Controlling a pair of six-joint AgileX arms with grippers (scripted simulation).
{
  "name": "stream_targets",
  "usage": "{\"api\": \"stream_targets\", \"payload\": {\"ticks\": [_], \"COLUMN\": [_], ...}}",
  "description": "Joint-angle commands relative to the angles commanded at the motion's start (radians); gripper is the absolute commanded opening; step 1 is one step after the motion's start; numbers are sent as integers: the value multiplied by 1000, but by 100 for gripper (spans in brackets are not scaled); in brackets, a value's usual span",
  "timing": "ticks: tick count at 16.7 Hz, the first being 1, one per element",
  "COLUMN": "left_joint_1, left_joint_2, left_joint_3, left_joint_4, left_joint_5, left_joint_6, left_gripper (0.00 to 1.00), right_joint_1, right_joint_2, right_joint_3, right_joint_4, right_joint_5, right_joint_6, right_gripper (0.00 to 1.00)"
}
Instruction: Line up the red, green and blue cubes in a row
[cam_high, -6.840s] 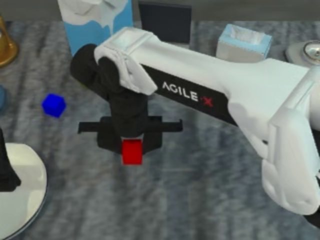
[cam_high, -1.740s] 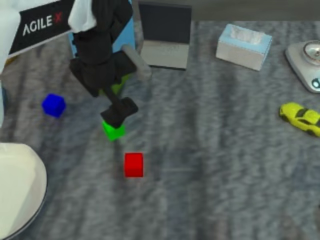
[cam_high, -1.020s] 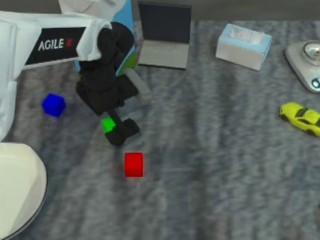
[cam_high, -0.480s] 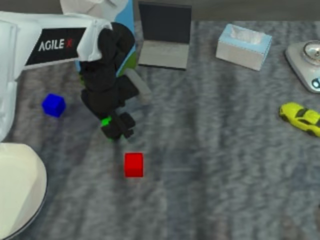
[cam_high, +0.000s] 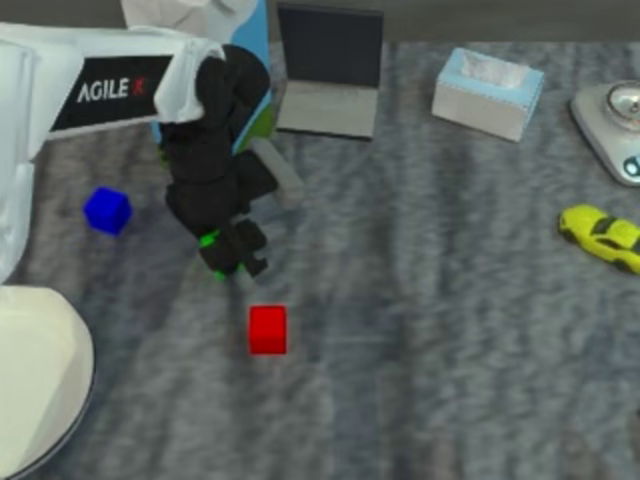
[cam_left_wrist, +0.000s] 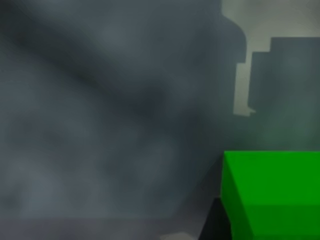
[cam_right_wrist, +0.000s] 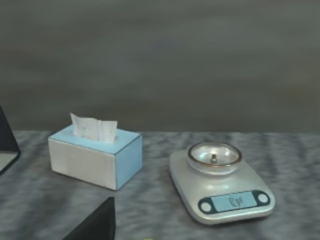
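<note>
The red cube (cam_high: 267, 329) lies alone on the grey cloth, a little left of centre. Just up and left of it, my left gripper (cam_high: 232, 254) points down and is shut on the green cube (cam_high: 210, 240), of which only a sliver shows in the top view. In the left wrist view the green cube (cam_left_wrist: 272, 195) fills the near corner, with a dark finger (cam_left_wrist: 214, 225) against its side. The blue cube (cam_high: 107, 211) sits apart at the far left. My right gripper (cam_right_wrist: 142, 234) is parked out of the top view, open and holding nothing.
A blue-and-white carton (cam_high: 200, 30), a laptop (cam_high: 328, 70) and a tissue box (cam_high: 487, 92) line the back edge. A kitchen scale (cam_high: 612, 115) and a yellow toy car (cam_high: 600, 235) are at the right. A white plate (cam_high: 35, 375) fills the front left corner.
The right arm left the red cube and withdrew from view. The left arm came in over the green cube, and in the last second its fingers closed on it.
</note>
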Motion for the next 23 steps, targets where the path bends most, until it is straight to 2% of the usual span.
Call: {"api": "stream_targets", "payload": {"ticks": [6, 13, 18, 20, 23], "left_joint_1": [1, 18, 10, -26, -146], "left_joint_2": [-25, -92, -93, -96, -111], "left_joint_3": [16, 155, 160, 162, 163], "left_joint_4": [-28, -237, -243, -250, -265], "left_joint_5": [9, 8, 7, 8, 7], "left_joint_6": [-6, -8, -5, 17, 77], "left_gripper": [0, 0, 0, 0, 0], "right_joint_1": [0, 0, 0, 0, 0], "right_joint_2": [0, 0, 0, 0, 0], "right_joint_3": [0, 0, 0, 0, 0], "right_joint_4": [0, 0, 0, 0, 0], "right_joint_5": [0, 0, 0, 0, 0], "right_joint_6": [0, 0, 0, 0, 0], "right_gripper": [100, 100, 100, 100, 100]}}
